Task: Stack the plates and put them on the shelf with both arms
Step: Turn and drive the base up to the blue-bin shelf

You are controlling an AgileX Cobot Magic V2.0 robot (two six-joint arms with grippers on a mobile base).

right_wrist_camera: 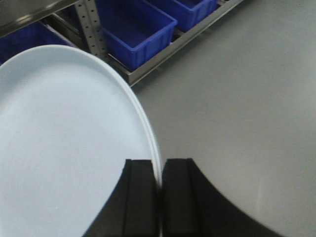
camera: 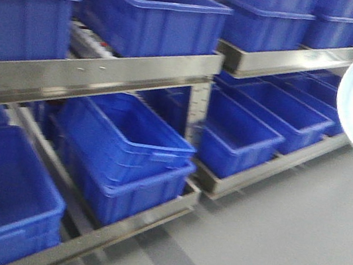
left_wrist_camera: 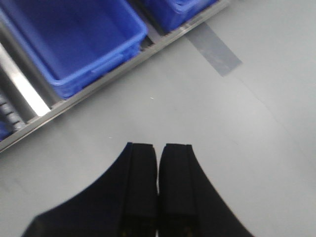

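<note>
The tiered brushed stainless-steel shelf (camera: 105,75) fills the front-facing view from 9 o'clock across to 2 o'clock. Its flat front rails run on a slant, and it stands on the smooth grey floor (camera: 294,238). Open-topped deep blue plastic crates (camera: 148,14) sit on every tier, with two nested at the centre of the lowest level. A darker grey strip of tape (left_wrist_camera: 215,49) lies on the floor and runs out from the foot of the shelf.

The round glossy pale bluish-white plate (right_wrist_camera: 64,138) is held in the air above the floor, clear of the shelf. In the front-facing view it cuts in at 3 o'clock. In the right wrist view it spreads from 6 o'clock up to 10 o'clock. Its rim shows as a double line, and I cannot tell whether a second plate lies against it.

The black right hand (right_wrist_camera: 160,182), at 6 o'clock in its own view, is clenched on that rim with one jaw on each face. The black left hand (left_wrist_camera: 159,182), also at 6 o'clock, is pressed closed on nothing, with only a sliver between its jaws. It hangs over bare floor, and the shelf lies towards 11 o'clock.
</note>
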